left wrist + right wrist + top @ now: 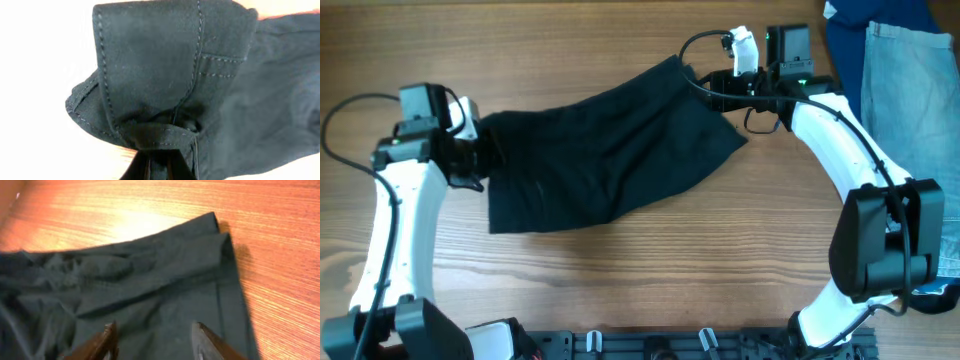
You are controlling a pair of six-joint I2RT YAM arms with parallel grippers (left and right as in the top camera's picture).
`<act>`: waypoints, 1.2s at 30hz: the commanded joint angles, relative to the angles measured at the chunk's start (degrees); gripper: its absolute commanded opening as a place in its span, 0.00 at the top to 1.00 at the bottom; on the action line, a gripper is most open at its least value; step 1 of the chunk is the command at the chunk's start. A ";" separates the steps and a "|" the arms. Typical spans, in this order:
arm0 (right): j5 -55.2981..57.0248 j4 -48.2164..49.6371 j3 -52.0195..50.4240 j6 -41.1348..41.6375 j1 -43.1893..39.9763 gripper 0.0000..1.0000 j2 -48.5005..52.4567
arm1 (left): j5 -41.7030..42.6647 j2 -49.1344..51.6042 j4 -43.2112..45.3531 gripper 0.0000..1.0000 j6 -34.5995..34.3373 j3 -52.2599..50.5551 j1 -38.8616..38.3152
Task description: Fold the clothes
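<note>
The clothes (605,150), a black soft garment, lie spread across the wooden table between my two arms. My left gripper (485,150) is at the garment's left end, shut on it. In the left wrist view a stitched, folded edge of the clothes (165,65) rises from the gripper (160,152), bunched where the jaws pinch it. My right gripper (705,82) is at the far right corner. In the right wrist view it (155,332) stands open, its two fingers (107,337) high over the clothes (150,280) with flat fabric between them.
Light-blue jeans (910,80) and a dark blue cloth (865,20) lie at the far right, just beyond the right arm. A black rail (670,345) runs along the table's front edge. Bare wood (620,280) shows in front of the garment.
</note>
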 commanded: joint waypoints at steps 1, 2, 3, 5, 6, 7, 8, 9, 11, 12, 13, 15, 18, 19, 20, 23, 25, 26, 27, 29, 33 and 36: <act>-1.42 -0.72 -0.13 0.00 0.44 0.68 2.56 | 0.72 -0.57 -1.14 0.96 4.66 5.49 0.68; -1.86 -0.96 -0.13 -0.04 0.57 0.72 2.89 | 0.04 -0.44 -1.16 0.96 4.81 6.69 0.70; -2.99 -1.16 -0.13 -0.07 0.72 0.76 3.17 | -1.75 -0.28 -1.62 0.96 5.20 8.26 0.85; -4.42 -1.57 -0.13 0.00 1.53 0.82 3.30 | -5.05 0.44 -3.98 0.96 6.05 12.09 1.99; -4.42 -1.62 -0.13 0.09 1.97 0.85 3.30 | -5.11 0.72 -4.61 0.96 6.43 13.35 2.71; -4.57 -1.55 -0.13 0.04 2.89 0.88 3.30 | -5.09 1.01 -4.98 0.96 6.88 14.58 3.67; -4.48 -1.33 -0.13 0.07 3.96 0.95 3.37 | -5.11 1.33 -4.72 0.96 7.72 15.39 4.70; -4.28 -1.03 -0.15 0.09 4.68 0.96 3.50 | -5.09 1.64 -4.31 0.96 7.69 15.76 5.49; -4.28 0.17 -0.15 0.28 6.43 0.96 4.02 | -5.07 2.60 -3.23 0.96 7.72 15.91 6.34; -3.98 0.90 -0.15 1.27 7.34 0.96 4.55 | -5.07 3.37 -2.69 0.96 7.76 15.91 6.36; -3.45 1.51 -0.15 1.90 8.09 0.96 5.35 | -5.05 4.31 -1.90 0.96 7.96 15.91 6.19; -3.48 3.04 -0.15 2.78 9.81 0.96 7.58 | -4.81 6.16 -0.31 0.96 7.93 15.91 5.33; -3.48 5.05 -0.15 2.93 12.09 0.96 10.93 | -3.72 8.48 1.64 0.96 7.50 15.91 3.41; -3.45 5.68 -0.15 2.95 12.76 0.95 11.98 | -3.72 8.94 2.10 0.96 7.41 15.91 2.75; -3.19 5.88 -0.15 2.95 13.11 0.96 12.76 | -3.76 9.25 2.47 0.96 7.08 15.91 2.27; 0.31 5.77 -0.15 4.13 13.42 0.96 15.02 | -3.69 9.29 3.54 0.96 5.40 15.91 0.94; 1.99 5.99 -0.15 5.22 13.18 0.96 16.41 | -3.48 9.29 4.26 0.96 3.89 15.91 -0.02; 2.27 6.03 -0.15 6.32 12.98 0.96 16.57 | -3.02 9.31 4.79 0.96 2.34 15.91 -0.94; 2.43 6.32 -0.20 6.58 12.94 0.96 16.76 | -2.67 9.31 5.29 0.96 1.01 15.91 -1.68; 2.62 7.13 -0.20 7.85 12.94 0.96 16.76 | -2.23 9.31 7.04 0.96 -3.04 15.91 -3.80; 2.84 7.67 -0.24 9.11 12.94 0.96 16.85 | -1.14 10.69 12.90 0.96 -10.36 15.91 -10.75; 2.84 7.54 -0.24 9.90 12.94 0.95 16.98 | -1.18 12.74 16.70 0.96 -14.16 15.91 -15.39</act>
